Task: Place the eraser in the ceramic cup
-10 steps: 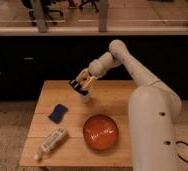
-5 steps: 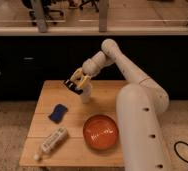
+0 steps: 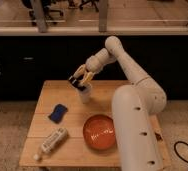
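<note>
The gripper (image 3: 80, 80) is at the back middle of the wooden table (image 3: 42, 127), just above the ceramic cup (image 3: 85, 95). It is shut on the eraser (image 3: 75, 83), a small dark block that sticks out at the cup's rim on the left side. The cup is small, pale and upright, directly below the fingertips. I cannot tell whether the eraser touches the cup.
A blue flat pad (image 3: 58, 112) lies left of the cup. A white bottle (image 3: 52, 141) lies on its side at the front left. A wide orange-red bowl (image 3: 101, 132) sits at the front right, next to my white arm base (image 3: 137, 130).
The gripper has stayed over the cup with the eraser, shifting only slightly left. My arm's body has also shifted left.
</note>
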You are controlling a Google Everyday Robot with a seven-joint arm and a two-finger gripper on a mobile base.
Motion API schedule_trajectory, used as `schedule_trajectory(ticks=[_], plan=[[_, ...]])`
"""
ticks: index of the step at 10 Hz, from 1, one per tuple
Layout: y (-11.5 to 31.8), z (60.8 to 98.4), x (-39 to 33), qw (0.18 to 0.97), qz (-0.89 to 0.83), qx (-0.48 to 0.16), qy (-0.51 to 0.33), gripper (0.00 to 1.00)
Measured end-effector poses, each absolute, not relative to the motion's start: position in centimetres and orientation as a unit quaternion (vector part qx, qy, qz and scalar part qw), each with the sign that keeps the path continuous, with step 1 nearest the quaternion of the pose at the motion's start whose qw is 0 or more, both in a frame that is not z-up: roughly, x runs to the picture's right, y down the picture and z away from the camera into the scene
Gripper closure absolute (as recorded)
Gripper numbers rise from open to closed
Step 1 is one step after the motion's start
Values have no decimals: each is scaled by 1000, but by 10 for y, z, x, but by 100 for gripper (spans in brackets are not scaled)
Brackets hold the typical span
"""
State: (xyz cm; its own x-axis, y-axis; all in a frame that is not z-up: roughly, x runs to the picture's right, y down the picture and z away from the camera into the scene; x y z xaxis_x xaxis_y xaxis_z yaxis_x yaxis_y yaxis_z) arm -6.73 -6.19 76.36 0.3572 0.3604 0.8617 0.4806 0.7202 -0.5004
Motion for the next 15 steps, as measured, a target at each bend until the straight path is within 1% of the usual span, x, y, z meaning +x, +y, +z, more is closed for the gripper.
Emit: schedule_trajectory(ticks=[9, 15], plan=[[-48, 813, -42, 725, 7, -390, -567, 100], [-46, 815, -41, 725, 9, -392, -567, 100]])
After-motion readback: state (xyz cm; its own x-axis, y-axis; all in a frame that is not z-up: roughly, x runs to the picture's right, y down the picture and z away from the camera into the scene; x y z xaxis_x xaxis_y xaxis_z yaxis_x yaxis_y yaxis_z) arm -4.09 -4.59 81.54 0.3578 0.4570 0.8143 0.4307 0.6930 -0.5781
